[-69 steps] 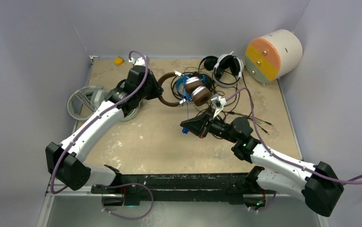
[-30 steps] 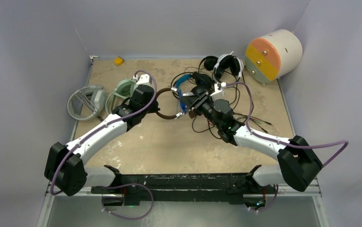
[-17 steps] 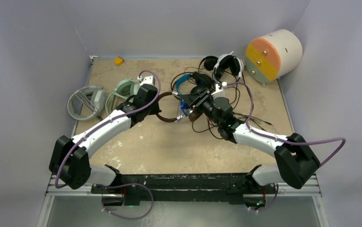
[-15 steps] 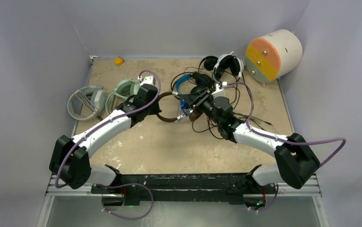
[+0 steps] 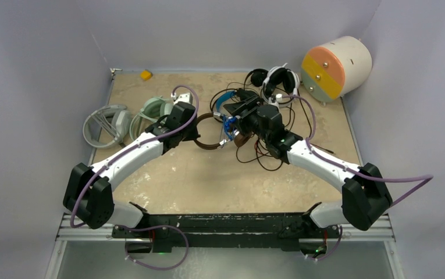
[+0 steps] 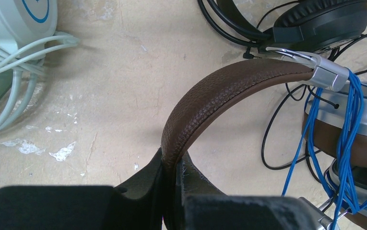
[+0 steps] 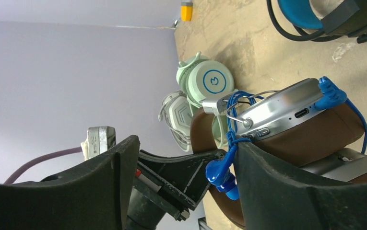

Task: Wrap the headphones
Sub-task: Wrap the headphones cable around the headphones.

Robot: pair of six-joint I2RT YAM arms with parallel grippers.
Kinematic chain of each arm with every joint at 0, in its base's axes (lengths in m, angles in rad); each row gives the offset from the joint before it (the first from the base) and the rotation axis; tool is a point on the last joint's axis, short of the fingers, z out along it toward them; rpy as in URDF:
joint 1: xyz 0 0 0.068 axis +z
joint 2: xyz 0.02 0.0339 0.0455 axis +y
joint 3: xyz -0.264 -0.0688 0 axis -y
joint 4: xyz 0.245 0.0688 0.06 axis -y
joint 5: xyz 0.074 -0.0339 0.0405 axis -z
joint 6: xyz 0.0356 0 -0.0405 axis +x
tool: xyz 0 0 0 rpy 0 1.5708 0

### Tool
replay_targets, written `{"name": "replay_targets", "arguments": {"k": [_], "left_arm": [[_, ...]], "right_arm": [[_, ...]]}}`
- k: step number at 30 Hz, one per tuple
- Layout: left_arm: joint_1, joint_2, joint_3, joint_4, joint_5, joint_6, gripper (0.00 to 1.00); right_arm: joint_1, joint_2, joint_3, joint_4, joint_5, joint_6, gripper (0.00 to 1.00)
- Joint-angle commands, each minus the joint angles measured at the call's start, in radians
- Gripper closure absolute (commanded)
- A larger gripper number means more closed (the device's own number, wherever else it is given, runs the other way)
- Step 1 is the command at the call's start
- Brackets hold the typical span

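The brown headphones [image 5: 208, 145] lie a little beyond the middle of the table [image 5: 179, 180], toward 12 o'clock in the top view. Their brown headband [image 6: 219, 91] arches away from the ear cups toward 9 o'clock. A thin blue cable [image 6: 347, 139] is wound in several turns around the silver yoke and the cups.

The left gripper [image 6: 171, 165] is closed tight on the headband, about at the middle of its arch, and the leather band passes between its two fingers. The right gripper [image 7: 187, 146] is at the cups, reaching in from 3 o'clock. Its jaws stand wide apart and clamp nothing. The blue plug end of the cable hangs in the gap between them, close against one finger.

Loose black cables spread on the table at 4 o'clock from the cups. The black headphones with blue headband [image 5: 225, 99] lie just beside, at 12 o'clock, and the black-and-white headphones [image 5: 278, 78] are farther out at 1 o'clock. At 9 o'clock, behind the left gripper, are the mint-green headphones [image 5: 156, 108]. The white-grey headphones [image 5: 106, 125] lie beside them near the table's edge.

A small yellow block [image 5: 145, 74] sits in the far corner at 11 o'clock. A big cream cylinder [image 5: 336, 67] stands at 2 o'clock.
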Motion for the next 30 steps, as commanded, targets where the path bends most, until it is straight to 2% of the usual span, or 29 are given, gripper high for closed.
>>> {"name": "replay_targets", "arguments": {"k": [1,8,13,17,20,22,24,27,28,29,30], "left_arm": [[-0.010,0.006,0.051,0.011,0.078,-0.001,1.00],[-0.010,0.041,0.058,0.015,0.134,0.012,1.00],[-0.011,0.053,0.062,0.028,0.159,0.002,1.00],[-0.010,0.056,0.058,0.039,0.147,-0.002,1.00],[-0.011,0.058,0.037,0.059,0.108,-0.014,1.00],[-0.012,0.058,0.022,0.084,0.093,-0.023,1.00],[-0.011,0.062,0.013,0.098,0.080,-0.026,1.00],[-0.012,0.069,0.014,0.098,0.061,-0.024,1.00],[-0.013,0.070,0.013,0.100,0.056,-0.022,1.00],[-0.015,0.071,0.012,0.102,0.050,-0.022,1.00],[-0.014,0.073,0.010,0.103,0.045,-0.022,1.00]], "right_arm": [[-0.024,0.007,0.052,-0.080,0.117,0.067,0.26],[-0.035,0.000,0.035,-0.047,0.109,0.095,0.22],[-0.039,0.014,0.041,-0.026,0.031,0.125,0.23],[-0.046,-0.010,0.002,0.002,-0.006,0.202,0.44],[-0.050,-0.021,-0.018,-0.063,0.008,0.350,0.66],[-0.052,-0.006,-0.014,-0.090,-0.015,0.424,0.71],[-0.054,0.012,0.005,-0.115,-0.037,0.460,0.64],[-0.053,0.036,0.013,-0.142,-0.056,0.528,0.41],[-0.053,0.041,0.004,-0.124,-0.059,0.548,0.37],[-0.054,0.044,-0.006,-0.110,-0.063,0.573,0.36],[-0.054,0.047,-0.015,-0.091,-0.069,0.593,0.41]]}}
